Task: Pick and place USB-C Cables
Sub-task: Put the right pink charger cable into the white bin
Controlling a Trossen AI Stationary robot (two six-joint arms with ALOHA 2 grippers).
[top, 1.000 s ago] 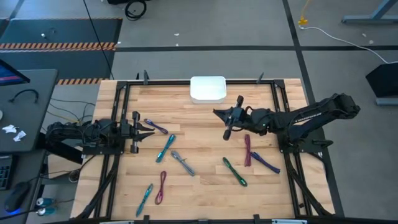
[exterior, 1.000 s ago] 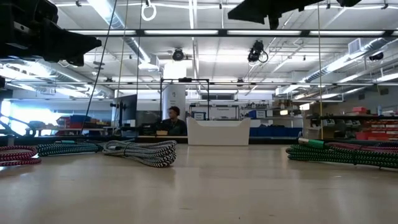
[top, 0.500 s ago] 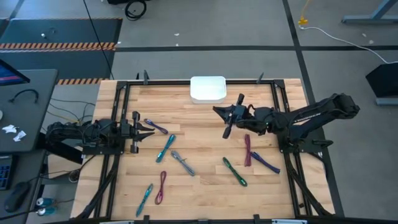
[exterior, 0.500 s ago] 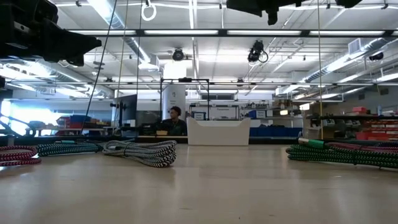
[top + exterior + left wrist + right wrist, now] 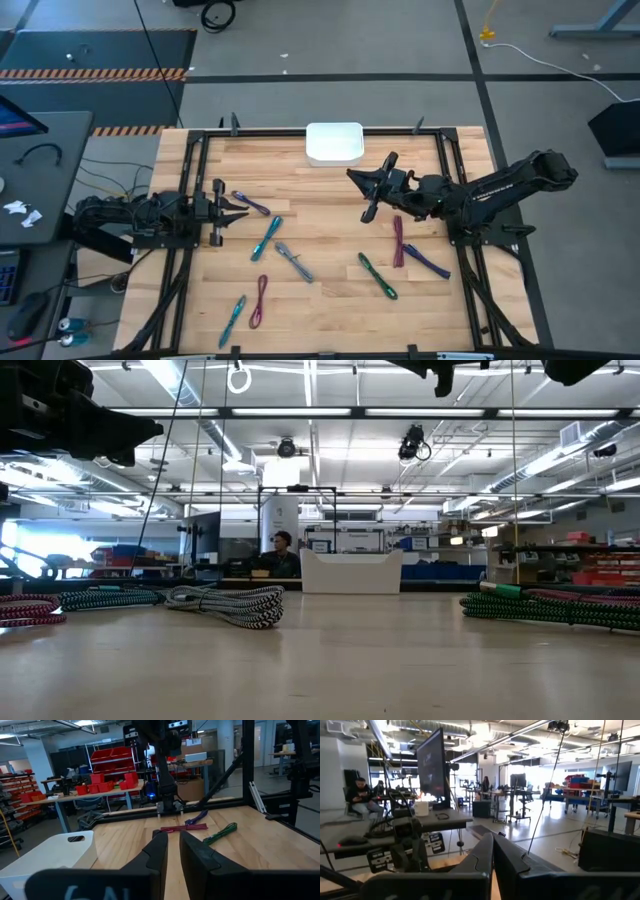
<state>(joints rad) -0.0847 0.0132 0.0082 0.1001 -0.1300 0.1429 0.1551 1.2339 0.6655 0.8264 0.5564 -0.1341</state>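
Observation:
Several short folded USB-C cables lie flat on the wooden table in the high view: purple [image 5: 250, 203], teal [image 5: 266, 238], grey [image 5: 294, 261], maroon [image 5: 259, 300], teal [image 5: 233, 320], green [image 5: 378, 276], maroon [image 5: 398, 241] and purple [image 5: 427, 261]. My left gripper [image 5: 240, 212] waits at the table's left edge beside the purple cable, its fingers [image 5: 161, 851] a narrow gap apart. My right gripper [image 5: 347, 177] hangs in the air right of the table's middle, shut [image 5: 493, 839] and empty, above and apart from the maroon cable.
A white bin [image 5: 334, 143] stands at the middle of the far edge. A black frame [image 5: 190, 160] runs around the tabletop. Bare wood lies between the two cable groups. In the low view the grey cable [image 5: 235, 603] and green cable [image 5: 540, 608] lie ahead, and a person sits far behind.
My right gripper has risen, nearly leaving the top of the low view, and shifted a little toward the table's right edge. The cables and my left arm have stayed put.

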